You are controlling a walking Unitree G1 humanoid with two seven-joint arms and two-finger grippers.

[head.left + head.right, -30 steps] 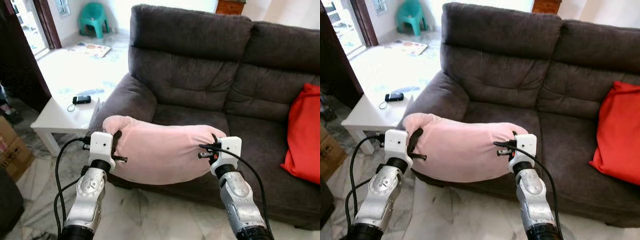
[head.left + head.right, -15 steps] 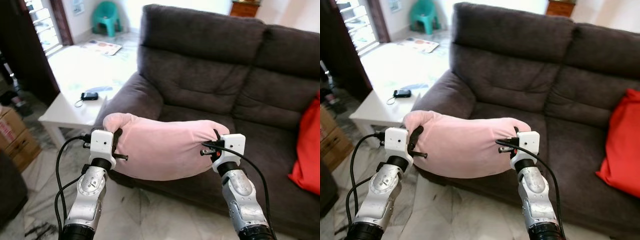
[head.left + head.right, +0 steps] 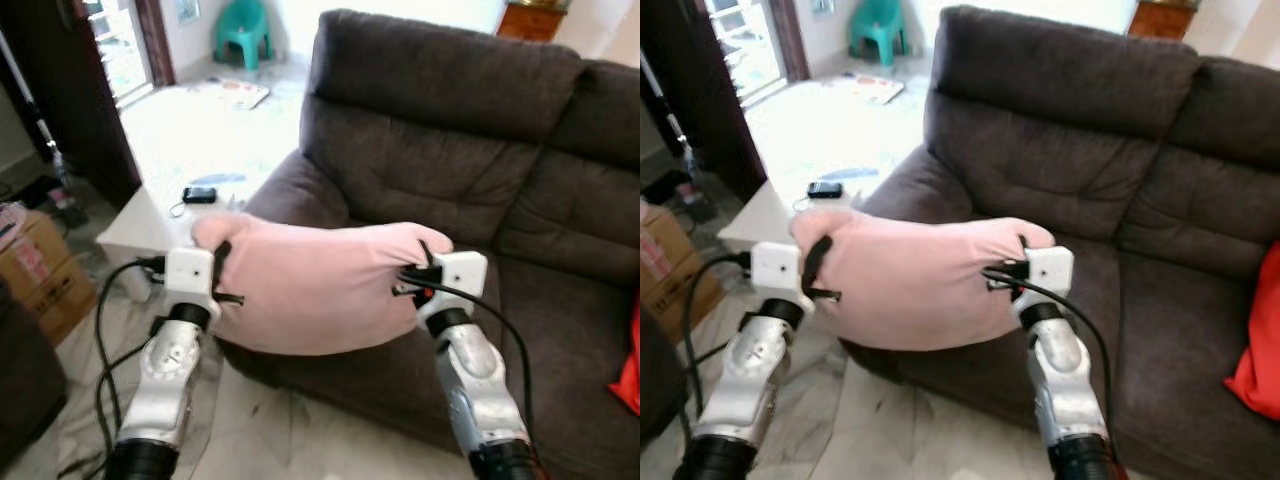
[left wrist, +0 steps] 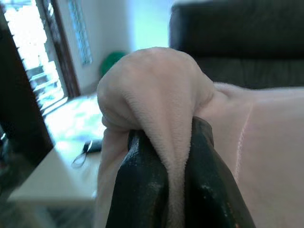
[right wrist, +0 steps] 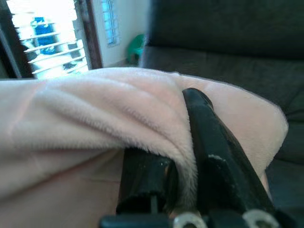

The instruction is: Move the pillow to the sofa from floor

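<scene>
A pale pink pillow hangs in the air between my two arms, in front of the dark brown sofa and over its left armrest and seat edge. My left gripper is shut on the pillow's left end; its black fingers pinch a fold of pink fabric. My right gripper is shut on the right end, where its fingers clamp another fold. The pillow sags a little in the middle.
A white low table with a black phone stands left of the sofa. A cardboard box sits at the far left on the floor. A red cushion lies on the sofa's right seat. A teal chair stands far back.
The camera has swung so the sofa and red cushion slid rightward in the picture. Both grippers keep their hold and the pillow now sits slightly higher, nearer the sofa seat.
</scene>
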